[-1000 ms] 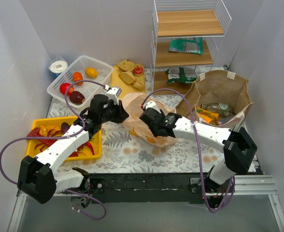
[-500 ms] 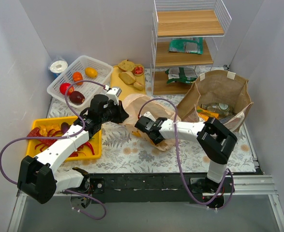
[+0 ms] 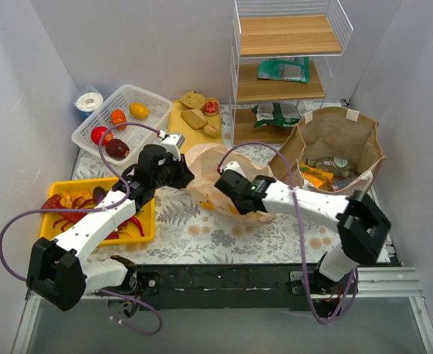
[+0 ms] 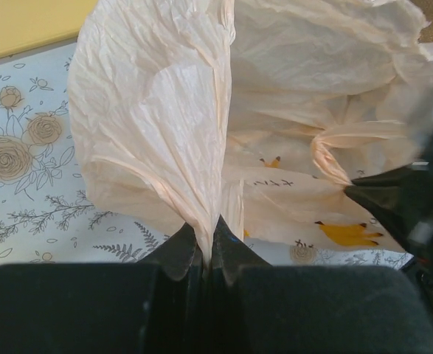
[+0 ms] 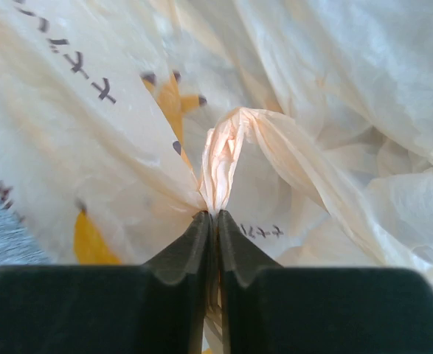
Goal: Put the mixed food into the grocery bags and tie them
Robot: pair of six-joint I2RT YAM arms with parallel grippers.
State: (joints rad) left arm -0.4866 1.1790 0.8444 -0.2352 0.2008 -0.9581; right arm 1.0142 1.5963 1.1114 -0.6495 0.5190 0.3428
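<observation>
The peach-orange plastic bag (image 3: 217, 166) lies crumpled mid-table between both arms; it fills the left wrist view (image 4: 164, 96) and the right wrist view (image 5: 334, 81). My left gripper (image 3: 188, 175) is shut on a gathered fold of the bag's left edge (image 4: 207, 234). My right gripper (image 3: 221, 182) is shut on a twisted loop handle (image 5: 223, 158) of the same bag. The brown paper bag (image 3: 349, 130) stands at the right with a clear bottle (image 3: 328, 164) and an orange snack packet (image 3: 316, 177) inside. Bread pieces (image 3: 195, 116) lie on a yellow board.
A white basket (image 3: 151, 99) with fruit stands back left. A yellow tray (image 3: 146, 228) of peppers lies at the left. A wire shelf (image 3: 282, 88) with green foil packets stands at the back. A white roll (image 3: 89, 101) sits in the far left corner.
My right arm swung left and nearer with the bag handle half a second ago, and has now come back right and up. The left arm has held still.
</observation>
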